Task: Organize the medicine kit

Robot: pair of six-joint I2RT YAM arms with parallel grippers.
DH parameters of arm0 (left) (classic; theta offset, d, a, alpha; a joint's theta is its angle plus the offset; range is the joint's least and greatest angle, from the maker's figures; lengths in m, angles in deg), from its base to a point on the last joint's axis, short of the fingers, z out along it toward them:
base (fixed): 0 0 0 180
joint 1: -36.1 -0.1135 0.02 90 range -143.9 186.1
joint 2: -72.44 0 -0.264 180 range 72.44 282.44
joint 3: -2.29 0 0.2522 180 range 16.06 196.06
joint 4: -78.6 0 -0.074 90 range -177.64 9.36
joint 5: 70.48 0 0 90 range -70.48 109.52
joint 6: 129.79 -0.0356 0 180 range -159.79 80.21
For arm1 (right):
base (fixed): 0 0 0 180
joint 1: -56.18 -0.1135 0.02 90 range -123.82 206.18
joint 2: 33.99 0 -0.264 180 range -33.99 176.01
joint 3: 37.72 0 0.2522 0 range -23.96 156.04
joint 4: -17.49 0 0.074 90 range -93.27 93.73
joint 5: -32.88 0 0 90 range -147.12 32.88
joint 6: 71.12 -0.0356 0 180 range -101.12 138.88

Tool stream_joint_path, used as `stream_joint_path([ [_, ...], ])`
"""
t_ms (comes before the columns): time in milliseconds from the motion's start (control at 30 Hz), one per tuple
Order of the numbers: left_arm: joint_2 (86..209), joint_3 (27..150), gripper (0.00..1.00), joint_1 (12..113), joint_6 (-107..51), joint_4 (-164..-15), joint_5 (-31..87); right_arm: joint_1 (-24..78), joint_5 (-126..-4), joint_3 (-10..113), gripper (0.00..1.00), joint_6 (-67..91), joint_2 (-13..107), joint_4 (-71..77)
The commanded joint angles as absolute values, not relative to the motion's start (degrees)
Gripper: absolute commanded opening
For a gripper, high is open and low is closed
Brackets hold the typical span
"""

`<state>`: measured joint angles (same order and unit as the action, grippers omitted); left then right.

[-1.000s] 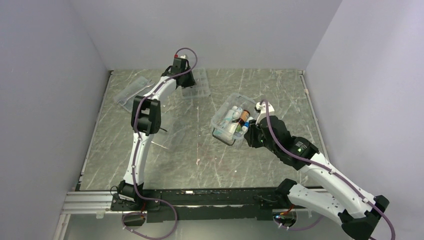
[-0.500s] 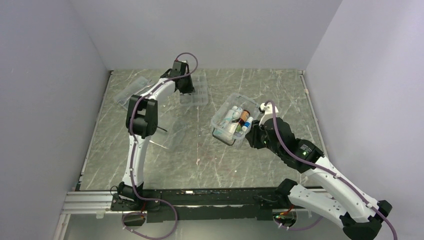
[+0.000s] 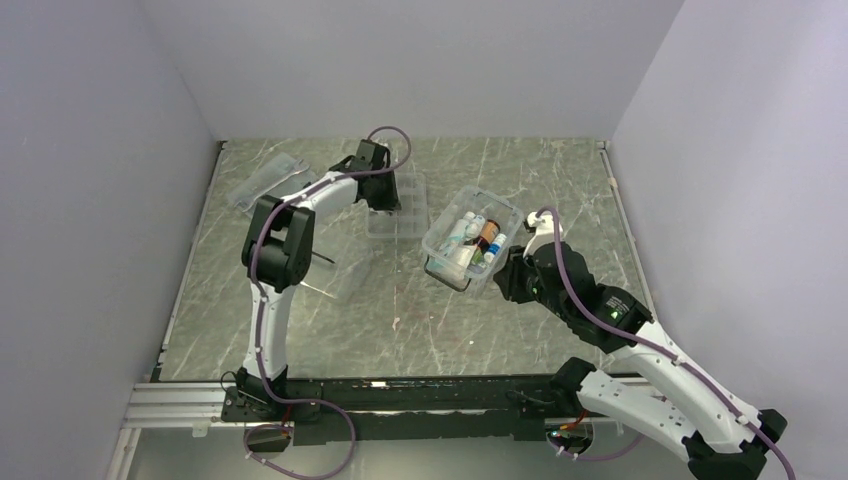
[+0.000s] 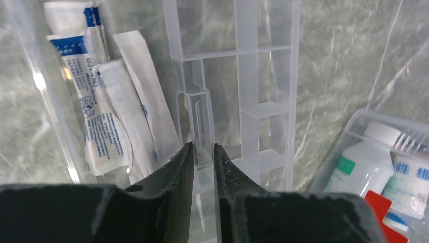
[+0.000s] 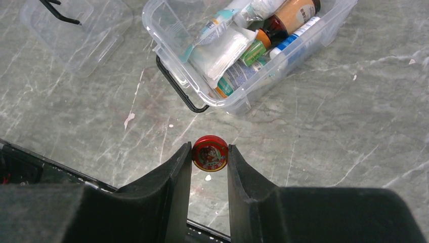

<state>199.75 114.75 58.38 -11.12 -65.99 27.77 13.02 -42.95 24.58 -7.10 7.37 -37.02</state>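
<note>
The medicine kit [image 3: 445, 272] stands open at 2 o'clock on the table [image 3: 330, 330], part-filled with bottles [image 5: 286, 15]. The right gripper [image 5: 210, 158] clamps a red tin [image 5: 209, 151]. The left gripper [image 4: 203, 154] pinches the tray [image 4: 263, 109] at the kit's 10 o'clock. The lid [image 5: 76, 30] is off.

Clear medicine kit [image 5: 157, 25], red tin [image 5: 210, 153], grey-veined table [image 5: 329, 126]

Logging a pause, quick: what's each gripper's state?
Left gripper: closed on the clear plastic divider tray.
Right gripper: closed on a small round red tin.
</note>
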Motion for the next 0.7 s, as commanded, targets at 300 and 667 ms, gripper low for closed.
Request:
stream_joint_path([
  [300, 189.86, 97.48, 0.05, 66.42, -9.88, -67.37, 29.62, 13.24, -43.07, 24.29, 0.1, -9.06, 5.73, -37.59],
  [667, 180.6, 79.98, 0.03, 71.66, -6.53, -73.28, 27.31, 13.19, -41.73, 25.37, 0.1, -8.8, 5.92, -39.98],
])
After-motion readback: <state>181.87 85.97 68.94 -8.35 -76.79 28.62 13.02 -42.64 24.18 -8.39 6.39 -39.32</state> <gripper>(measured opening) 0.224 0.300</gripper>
